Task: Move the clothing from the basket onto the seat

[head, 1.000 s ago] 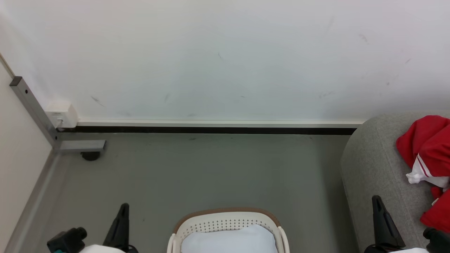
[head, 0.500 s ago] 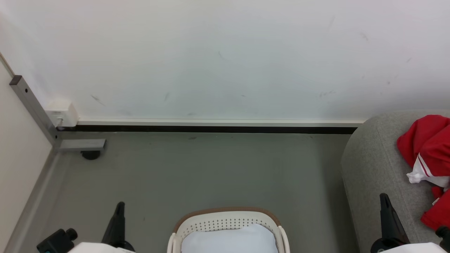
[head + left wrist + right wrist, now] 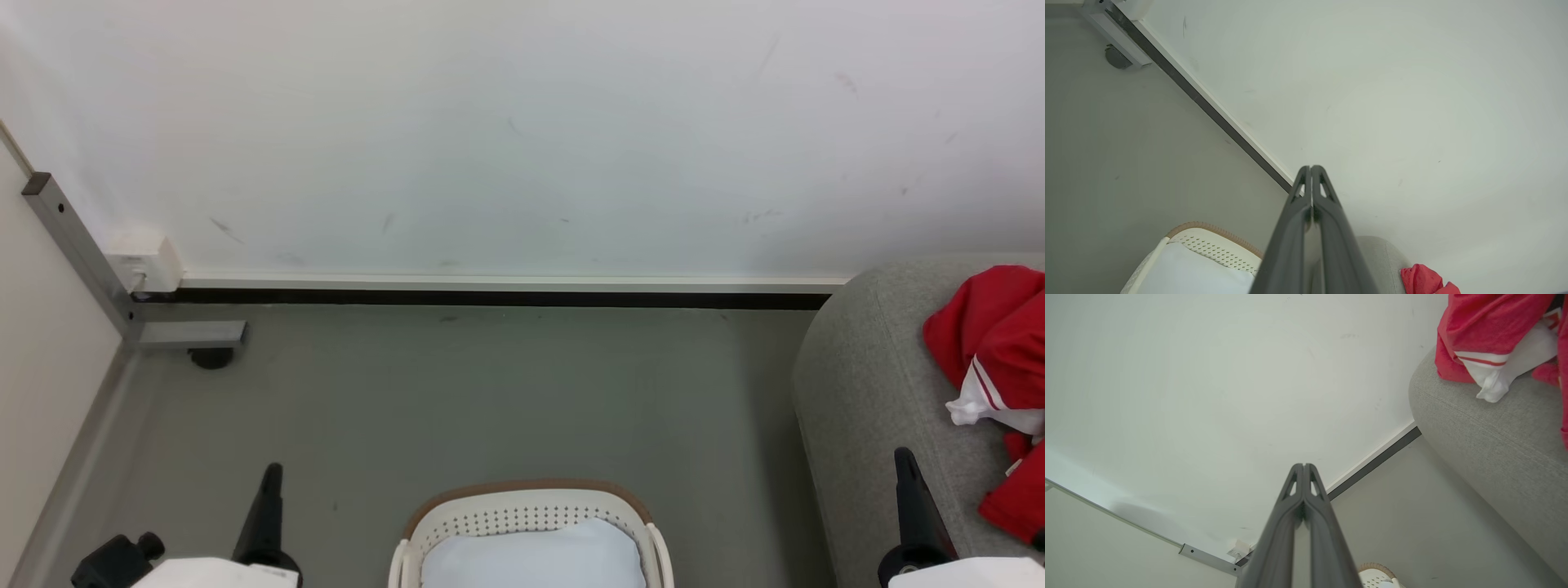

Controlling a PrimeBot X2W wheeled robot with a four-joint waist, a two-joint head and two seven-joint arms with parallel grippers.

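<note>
Red clothing (image 3: 996, 343) with white sleeves lies bunched on the grey seat (image 3: 873, 384) at the right edge; the right wrist view has the clothing (image 3: 1486, 330) on the seat (image 3: 1494, 445) too. The cream basket (image 3: 531, 514) stands on the floor at bottom centre, holding a pale bluish-white cushion (image 3: 535, 559). My left gripper (image 3: 272, 472) is shut and empty at lower left, left of the basket. My right gripper (image 3: 901, 454) is shut and empty at lower right, in front of the seat. Both wrist views show the fingertips pressed together, left gripper (image 3: 1311, 168) and right gripper (image 3: 1303, 466).
A white wall (image 3: 522, 139) with a dark skirting strip (image 3: 490, 300) closes the far side. A metal frame post (image 3: 77, 253) with a foot and a white box (image 3: 145, 260) stands in the left corner. Grey floor (image 3: 490, 400) lies between the basket and the wall.
Both grippers have slid outward in the head view, the left to the left, the right to the right. The clothing, basket and seat have stayed put.
</note>
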